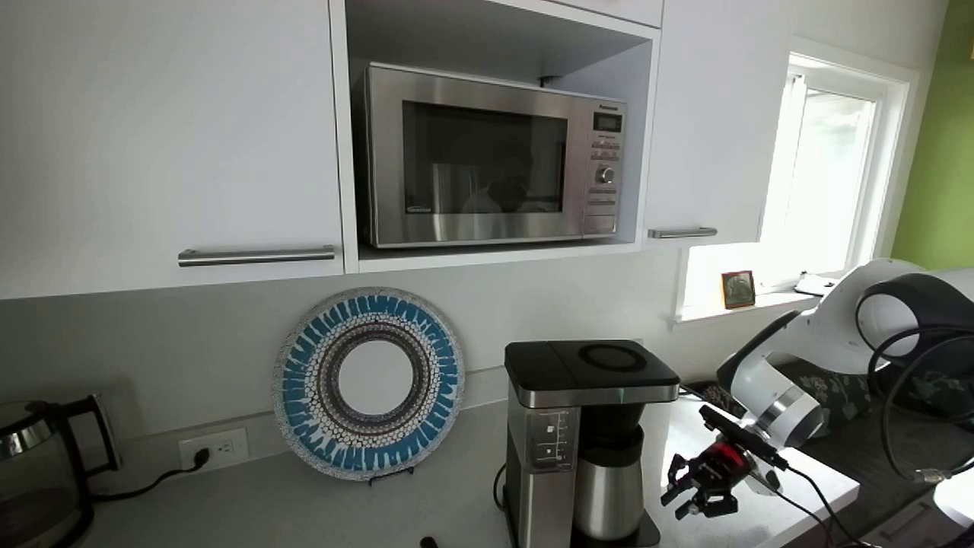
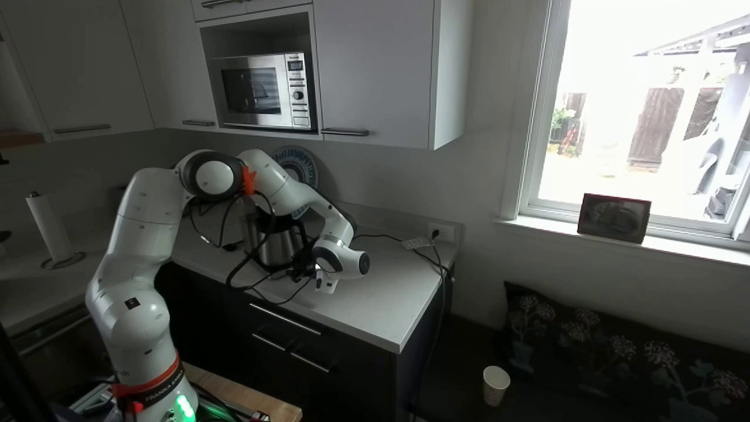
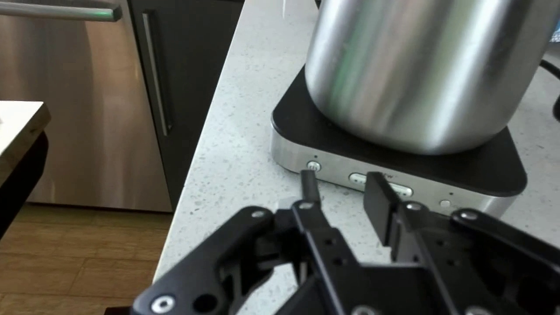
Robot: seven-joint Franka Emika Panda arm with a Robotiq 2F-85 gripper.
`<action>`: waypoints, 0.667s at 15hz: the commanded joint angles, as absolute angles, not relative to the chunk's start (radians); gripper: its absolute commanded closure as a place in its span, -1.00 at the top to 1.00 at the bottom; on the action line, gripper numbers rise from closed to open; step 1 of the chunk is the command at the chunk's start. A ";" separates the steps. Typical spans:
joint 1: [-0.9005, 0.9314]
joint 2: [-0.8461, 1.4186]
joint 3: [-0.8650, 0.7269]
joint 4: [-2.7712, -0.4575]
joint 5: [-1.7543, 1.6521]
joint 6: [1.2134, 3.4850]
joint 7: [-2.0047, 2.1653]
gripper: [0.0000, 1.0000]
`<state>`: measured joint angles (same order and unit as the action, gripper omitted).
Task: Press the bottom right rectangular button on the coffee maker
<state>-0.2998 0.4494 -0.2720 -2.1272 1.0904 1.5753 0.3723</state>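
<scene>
The coffee maker (image 1: 544, 487) stands on the counter, with a dark flat top and a steel carafe (image 1: 611, 495); it is partly hidden behind the arm in an exterior view (image 2: 280, 246). In the wrist view its base front (image 3: 288, 151) carries a round power button (image 3: 313, 166), a long oval button (image 3: 400, 189) and a small round button (image 3: 445, 203). My gripper (image 3: 341, 175) is open and empty, in front of the base. The left finger's tip overlaps the power button's lower edge; the right finger covers the middle of the oval button. Contact cannot be told.
The grey-white counter (image 3: 227, 175) has its front edge at left in the wrist view. A glass kettle (image 1: 38, 487) and a blue patterned plate (image 1: 437, 380) stand farther along. A steel microwave (image 1: 487, 228) sits above. Cables hang from the arm. A power cord (image 2: 378, 236) crosses the counter.
</scene>
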 commanded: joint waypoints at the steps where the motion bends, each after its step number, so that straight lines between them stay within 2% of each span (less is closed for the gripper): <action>1: -0.294 0.487 -0.273 -2.120 1.137 1.579 0.372 -0.88; 2: -0.293 0.493 -0.272 -2.120 1.143 1.578 0.370 -1.00; 10: -0.284 0.507 -0.264 -2.131 1.199 1.587 0.354 -1.00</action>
<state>-0.2951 0.4990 -0.2660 -2.1263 1.1589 1.5755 0.3710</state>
